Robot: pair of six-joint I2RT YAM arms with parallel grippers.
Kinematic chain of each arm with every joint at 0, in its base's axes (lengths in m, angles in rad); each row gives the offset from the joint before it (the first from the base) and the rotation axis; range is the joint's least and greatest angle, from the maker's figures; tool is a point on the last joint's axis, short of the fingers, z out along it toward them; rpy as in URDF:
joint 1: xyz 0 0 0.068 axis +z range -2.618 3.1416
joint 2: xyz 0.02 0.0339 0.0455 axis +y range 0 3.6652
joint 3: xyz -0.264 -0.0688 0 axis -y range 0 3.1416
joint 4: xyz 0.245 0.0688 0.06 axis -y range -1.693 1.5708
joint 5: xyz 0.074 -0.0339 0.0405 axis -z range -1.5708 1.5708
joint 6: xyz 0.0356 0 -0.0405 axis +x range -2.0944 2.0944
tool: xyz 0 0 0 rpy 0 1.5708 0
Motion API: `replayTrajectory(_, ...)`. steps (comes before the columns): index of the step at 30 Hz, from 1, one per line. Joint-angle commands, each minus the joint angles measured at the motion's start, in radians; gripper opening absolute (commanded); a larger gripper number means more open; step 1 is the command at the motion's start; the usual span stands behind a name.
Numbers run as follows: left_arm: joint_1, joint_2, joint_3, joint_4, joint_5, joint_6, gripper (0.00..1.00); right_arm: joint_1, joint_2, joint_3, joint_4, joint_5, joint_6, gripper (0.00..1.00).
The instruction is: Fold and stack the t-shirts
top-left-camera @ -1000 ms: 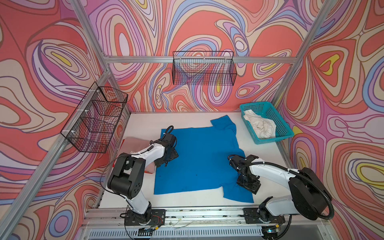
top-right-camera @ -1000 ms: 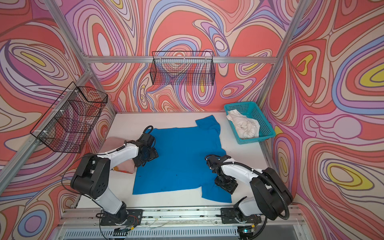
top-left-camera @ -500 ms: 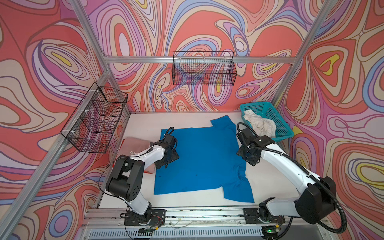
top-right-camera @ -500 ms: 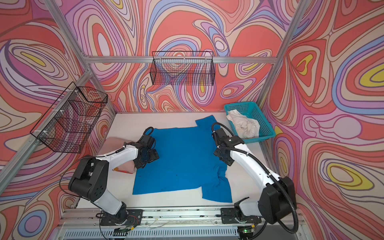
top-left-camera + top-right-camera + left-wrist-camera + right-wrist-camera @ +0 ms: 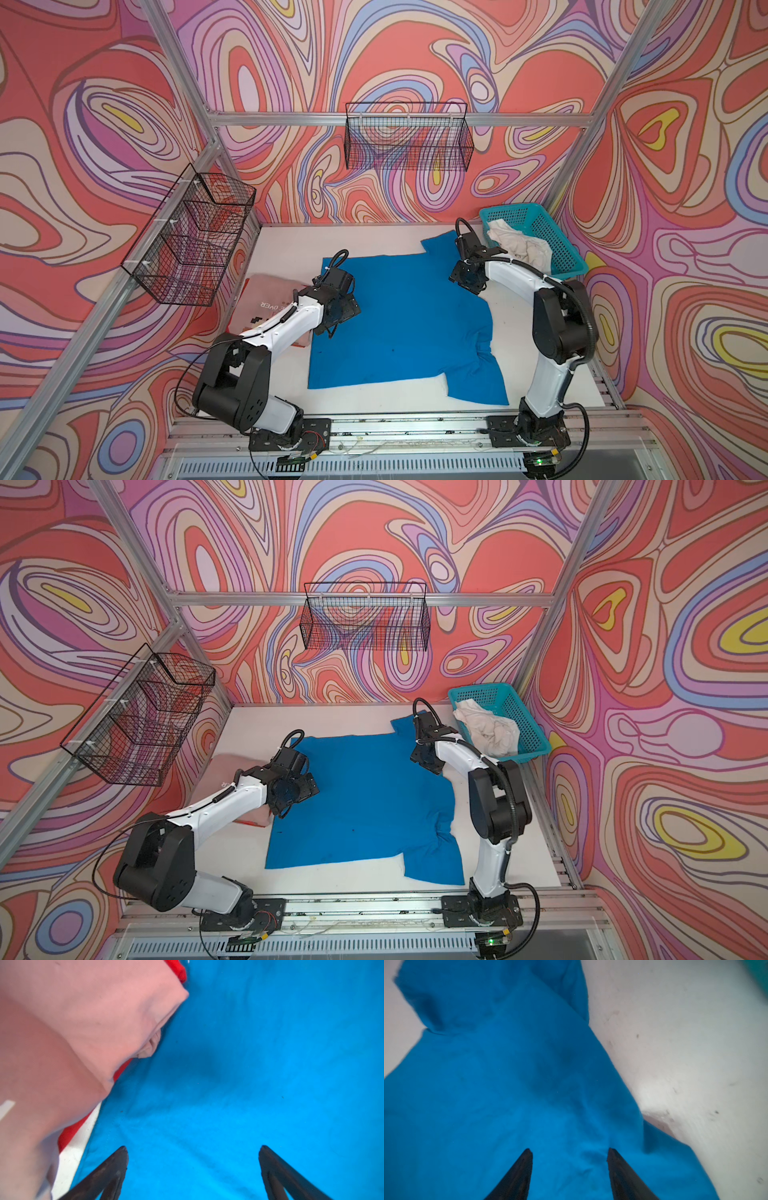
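Hovering over the bright blue cloth t-shirt [image 5: 399, 324], flat on the white worktop [image 5: 374, 241]: left tool [image 5: 193, 1147] spread wide, right tool [image 5: 570, 1150] half-spread, neither pinching. Best bite both layers at the edge, then lift evenly.

Under your right pincer [image 5: 570, 1149], the blue t-shirt [image 5: 508, 1095] is soft, matt cloth with shallow creases. The pincer's fingers [image 5: 519, 1176] look dark and matt. Beside the shirt there, the table [image 5: 695, 1043] is a smooth, pale, dull surface with small scuffs and specks. Just beside your left pincer [image 5: 193, 1147], the pink t-shirt [image 5: 72, 1022] is matt cloth too, smooth along its folds. Beyond the right pincer, the basket [image 5: 561, 245] is teal plastic mesh, and the off-white t-shirt [image 5: 519, 249] in it is crumpled cloth.
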Motion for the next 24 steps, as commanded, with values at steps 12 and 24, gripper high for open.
replayTrajectory(12, -0.009, -0.043, 0.062, -0.108, -0.067, -0.008, 1.00, -0.007, 0.140, -0.048, 0.086, -0.006, 0.010, 0.63)
replayTrajectory(24, -0.029, -0.042, 0.130, -0.123, -0.013, -0.044, 1.00, -0.080, 0.015, -0.249, 0.114, 0.021, -0.077, 0.72)
